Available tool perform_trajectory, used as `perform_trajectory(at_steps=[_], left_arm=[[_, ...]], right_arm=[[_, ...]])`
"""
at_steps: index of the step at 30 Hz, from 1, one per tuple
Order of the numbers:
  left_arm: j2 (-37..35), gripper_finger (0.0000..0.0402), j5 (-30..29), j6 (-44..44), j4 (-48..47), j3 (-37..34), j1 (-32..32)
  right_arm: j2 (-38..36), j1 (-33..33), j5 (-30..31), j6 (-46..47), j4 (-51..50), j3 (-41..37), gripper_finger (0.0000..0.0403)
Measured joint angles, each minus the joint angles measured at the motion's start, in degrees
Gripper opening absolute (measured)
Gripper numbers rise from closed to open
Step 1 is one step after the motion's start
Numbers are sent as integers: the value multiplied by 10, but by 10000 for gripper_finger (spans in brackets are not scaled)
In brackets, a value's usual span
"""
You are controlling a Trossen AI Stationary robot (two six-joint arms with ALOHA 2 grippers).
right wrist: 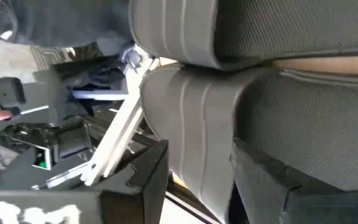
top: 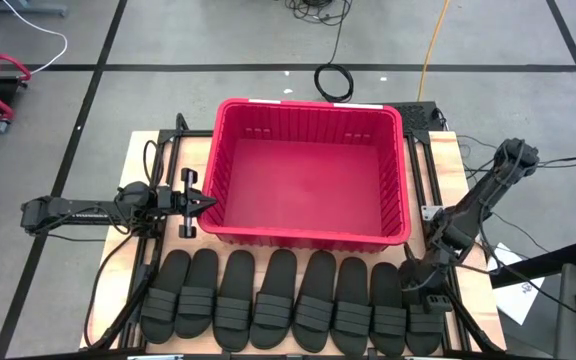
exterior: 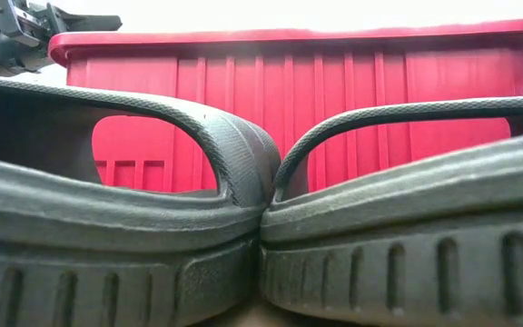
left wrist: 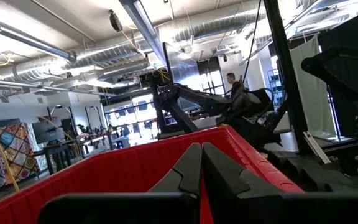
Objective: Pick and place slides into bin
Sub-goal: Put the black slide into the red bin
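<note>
Eight slides point(top: 286, 315) lie in a near row before the empty bin point(top: 230, 175), where the right gripper point(top: 424, 300) straddles the rightmost one with jaws spread for pickup, while the closed left gripper point(top: 206, 203) waits beside the bin's left wall.

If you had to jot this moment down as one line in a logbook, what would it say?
bin: empty | slides: eight in a row | right gripper: jaws spread at rightmost slide, none lifted | left gripper: shut, waiting at bin's left wall
</note>
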Motion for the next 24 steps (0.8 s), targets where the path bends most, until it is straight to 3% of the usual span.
perform_trajectory(at_steps=[9, 24], left_arm=[[0, 21, 0, -3, 0, 0, 0], [0, 21, 0, -1, 0, 0, 0]], right_arm=[[57, 28, 52, 42, -2, 0, 163], [60, 52, 72, 58, 22, -7, 161]])
